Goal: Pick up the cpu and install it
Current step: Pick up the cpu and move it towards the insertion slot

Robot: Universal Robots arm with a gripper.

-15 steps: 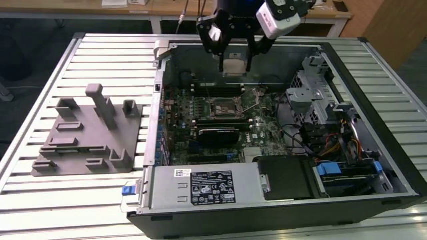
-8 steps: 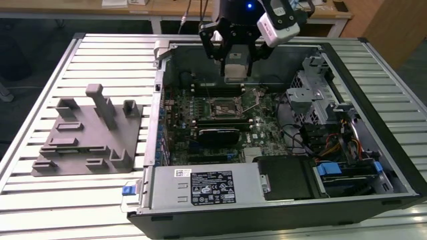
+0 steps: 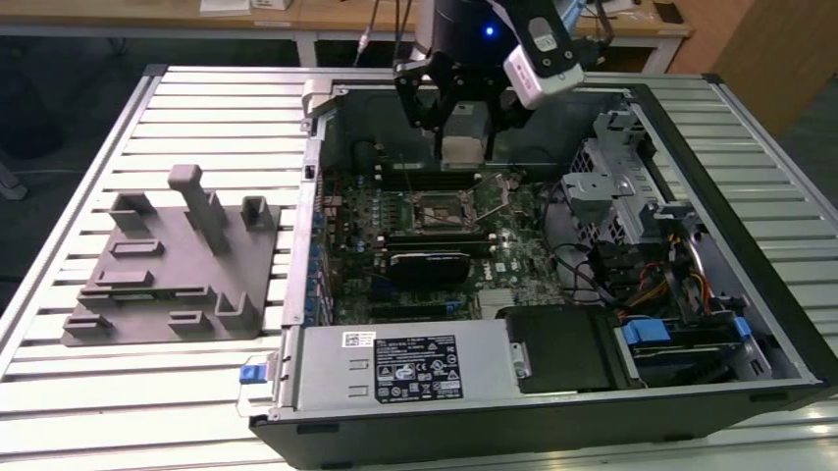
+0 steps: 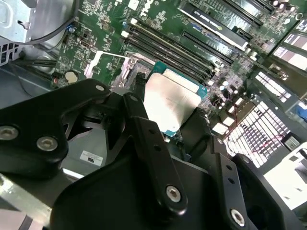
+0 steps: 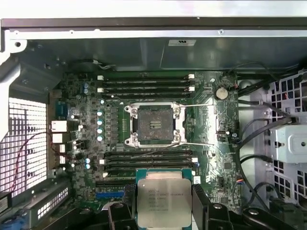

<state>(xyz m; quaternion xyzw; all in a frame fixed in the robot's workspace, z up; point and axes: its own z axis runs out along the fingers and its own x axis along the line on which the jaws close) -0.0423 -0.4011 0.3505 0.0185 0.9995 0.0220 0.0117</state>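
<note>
Black hand [image 3: 461, 143] is clamped on the cpu [image 5: 164, 203] by two opposite edges, at the upper centre of the exterior view. It hangs above the motherboard [image 3: 504, 257] in the case [image 3: 550, 427], apart from the bare socket [image 5: 154, 124]. A grey fixture [image 3: 171, 265] sits on the table [image 3: 78, 392], left of the case.

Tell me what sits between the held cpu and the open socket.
In the first wrist view, black memory slots cross the board between cpu and socket.
</note>
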